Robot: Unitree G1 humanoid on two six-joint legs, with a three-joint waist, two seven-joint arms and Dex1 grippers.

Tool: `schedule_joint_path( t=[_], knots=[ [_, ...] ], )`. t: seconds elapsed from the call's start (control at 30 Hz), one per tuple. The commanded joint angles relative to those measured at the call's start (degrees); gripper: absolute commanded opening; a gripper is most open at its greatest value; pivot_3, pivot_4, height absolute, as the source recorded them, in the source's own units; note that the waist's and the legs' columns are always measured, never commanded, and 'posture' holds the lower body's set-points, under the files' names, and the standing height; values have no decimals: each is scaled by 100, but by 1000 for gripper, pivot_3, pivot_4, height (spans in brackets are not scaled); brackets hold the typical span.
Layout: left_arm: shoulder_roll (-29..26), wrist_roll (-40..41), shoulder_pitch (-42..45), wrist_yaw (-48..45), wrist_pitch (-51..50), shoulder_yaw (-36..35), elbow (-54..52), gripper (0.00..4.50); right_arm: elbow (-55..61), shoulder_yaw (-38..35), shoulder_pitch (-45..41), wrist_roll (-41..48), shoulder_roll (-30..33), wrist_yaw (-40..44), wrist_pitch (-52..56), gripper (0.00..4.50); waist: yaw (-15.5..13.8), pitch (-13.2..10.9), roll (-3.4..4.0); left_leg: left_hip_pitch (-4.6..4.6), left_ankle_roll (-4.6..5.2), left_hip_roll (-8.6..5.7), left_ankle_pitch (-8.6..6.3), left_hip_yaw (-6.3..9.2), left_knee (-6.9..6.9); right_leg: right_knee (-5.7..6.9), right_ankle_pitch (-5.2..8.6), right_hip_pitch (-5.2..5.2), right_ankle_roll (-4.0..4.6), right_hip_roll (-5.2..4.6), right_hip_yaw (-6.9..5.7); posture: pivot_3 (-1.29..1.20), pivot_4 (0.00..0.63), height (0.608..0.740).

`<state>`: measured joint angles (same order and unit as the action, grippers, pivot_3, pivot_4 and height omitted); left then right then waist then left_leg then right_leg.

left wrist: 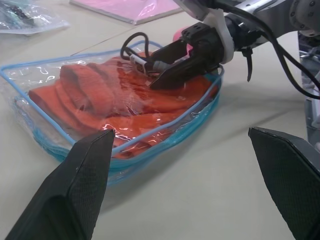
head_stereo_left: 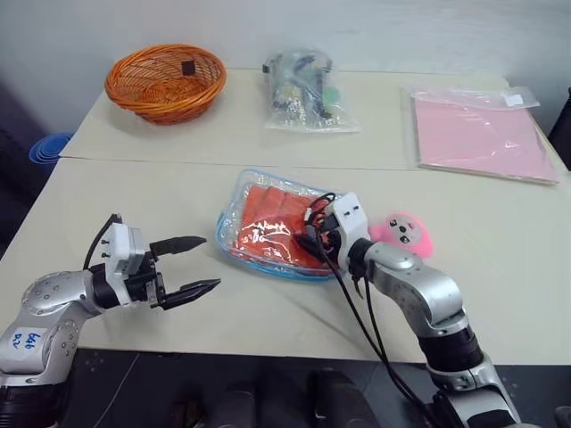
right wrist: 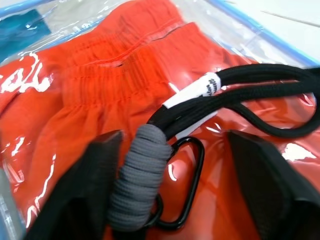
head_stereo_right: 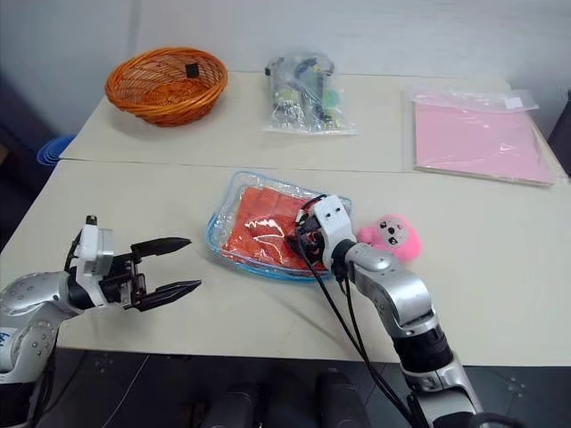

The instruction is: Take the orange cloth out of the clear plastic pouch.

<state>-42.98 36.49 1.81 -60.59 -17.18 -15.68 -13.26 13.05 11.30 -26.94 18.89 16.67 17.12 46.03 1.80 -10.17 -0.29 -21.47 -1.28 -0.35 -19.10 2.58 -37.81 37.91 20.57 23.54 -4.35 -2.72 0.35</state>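
Right gripper [left wrist: 172, 67] is set on the pouch [head_stereo_left: 234, 234], fingers half-spread around a grey-wrapped cord [right wrist: 137, 175]; cloth [head_stereo_left: 277, 223] lies beneath. Left gripper [head_stereo_left: 189, 265], spread wide, is held apart.

Counted: 1 wicker basket [head_stereo_left: 165, 82], 1 clear bag of small items [head_stereo_left: 305, 93], 1 pink-sheet sleeve [head_stereo_left: 482, 135], 1 clear plastic pouch [head_stereo_left: 234, 214], 1 orange cloth [head_stereo_left: 272, 218], 1 pink plush toy [head_stereo_left: 406, 234]

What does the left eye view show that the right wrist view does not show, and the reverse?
Left eye view alone: the left gripper open, clear of the pouch, plus the wicker basket and the pink plush toy. Right wrist view alone: a black carabiner and a grey wrapped cord between the fingers. Both: the orange cloth inside the clear plastic pouch, with the right gripper over it.
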Motion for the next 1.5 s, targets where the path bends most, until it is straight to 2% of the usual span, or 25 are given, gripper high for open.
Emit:
schedule_joint_path(
  t=[0.03, 0.17, 0.23, 0.37, 0.5, 0.6, 0.67, 0.73, 0.8, 0.87, 0.9, 0.93, 1.03, 1.13, 1.23, 1.37, 1.5],
  knots=[
    [62, -34, 6, 61, 176, -83, -255, 4500, 98, -126, -71, 19, -102, 140, -188, 2130, -2, 0, 0, 0, -2, 0, 2, 0, -1, 1, 0, 0, 0, 1, 1, 0, 150, 740],
    [145, -36, 119, 90, 190, 15, -248, 4500, 265, -471, 147, 306, 14, 542, -355, 688, -13, 0, 0, 5, -1, 1, 7, 1, -4, 11, 0, -3, 0, 3, 2, 0, 150, 740],
    [188, -84, 213, 74, 218, 114, -199, 4500, 414, -785, 311, 562, 57, 847, -595, 195, -21, 0, 0, 5, -1, 1, 6, 1, -4, 11, 0, -4, 0, 3, 2, 0, 150, 740],
    [247, -143, 405, 16, 250, 297, -83, 4500, 979, -1767, 716, 1065, 385, 1291, -1097, 140, -26, 0, 0, 4, 4, 0, 3, 0, -4, 8, -2, -6, -4, 3, 2, 0, 150, 740],
    [223, -109, 527, -179, 187, 482, -11, 4500, 1274, -3581, 1498, 1518, 1495, 1914, -1371, 140, -84, 0, 1, 1, 11, -1, -1, 1, -5, 4, -5, -11, -9, 2, 1, 0, 150, 740],
    [233, -152, 628, -300, 236, 646, -49, 4500, 492, -4680, 2298, 1151, 2442, 2482, -1898, 140, -162, -1, -1, 3, 18, -2, -5, -5, -6, -8, -6, -22, -11, 3, 4, 0, 150, 740],
    [318, -133, 771, -280, 261, 710, -75, 4500, -679, -5158, 2879, 661, 2981, 2918, -2704, 140, -171, -2, -2, 15, 22, -3, -7, -11, -8, -13, -6, -33, -12, 6, 7, 0, 150, 740],
    [382, -139, 894, -274, 296, 757, -63, 4500, -1758, -5329, 3217, 310, 3311, 3187, -3439, 140, -174, -2, -2, 44, 50, -1, -21, -17, -9, -23, -6, -68, -11, 11, 9, 0, 150, 740],
    [398, -211, 993, -319, 328, 818, 19, 4500, -2750, -5122, 3296, 45, 3470, 3370, -4024, 140, -157, -4, -6, 74, 58, -1, -23, -23, -9, -29, -6, -99, -11, 13, 13, 0, 150, 740],
    [391, -301, 1120, -378, 378, 879, 148, 4500, -3624, -4920, 3243, -127, 3600, 3571, -4434, 858, -91, -5, -6, 111, 61, 3, -25, -43, -1, -28, -6, -123, -11, 20, 29, 0, 150, 740],
    [389, -330, 1161, -395, 397, 895, 189, 4500, -3866, -4865, 3214, -158, 3639, 3705, -4672, 983, -48, -5, -5, 122, 62, 3, -25, -48, 1, -27, -6, -131, -11, 20, 34, 0, 150, 740],
    [380, -352, 1220, -415, 403, 909, 243, 4500, -4126, -4896, 3111, -144, 3681, 3685, -4747, 1414, -7, -5, 4, 132, 65, 4, -23, -50, 4, -27, -6, -139, -11, 21, 36, 0, 150, 740],
    [313, -419, 1335, -515, 455, 912, 416, 4500, -4339, -5062, 3112, -17, 3829, 3895, -5060, 2388, 31, -8, 17, 138, 65, 6, -22, -79, 11, -18, -6, -138, -11, 29, 68, 0, 150, 740],
    [260, -492, 1356, -627, 524, 889, 606, 4500, -3782, -5368, 3701, 365, 3917, 4498, -4762, 3469, -9, -6, 21, 145, 63, 8, -21, -88, 11, -14, -6, -131, -11, 31, 78, 0, 150, 740],
    [238, -572, 1348, -695, 624, 861, 775, 4500, -3112, -5769, 4727, 387, 4067, 5058, -4624, 4482, -70, -8, 17, 135, 62, 9, -22, -85, 13, -16, -6, -120, -12, 30, 77, 0, 150, 740],
    [202, -1033, 1420, -722, 1200, 922, 1201, 4500, -2112, -6746, 5217, 1151, 3751, 5434, -4614, 4482, -126, -10, 12, 133, 66, 6, -25, -86, 11, -32, -14, -124, -26, 27, 83, 0, 150, 740],
    [202, -1273, 1574, -957, 1580, 1126, 1447, 4500, -762, -6734, 5420, 1764, 3296, 5386, -4205, 4482, -102, -16, -1, 141, 64, 11, -25, -86, 15, -38, -14, -135, -26, 30, 88, 0, 150, 740]
  ],
)
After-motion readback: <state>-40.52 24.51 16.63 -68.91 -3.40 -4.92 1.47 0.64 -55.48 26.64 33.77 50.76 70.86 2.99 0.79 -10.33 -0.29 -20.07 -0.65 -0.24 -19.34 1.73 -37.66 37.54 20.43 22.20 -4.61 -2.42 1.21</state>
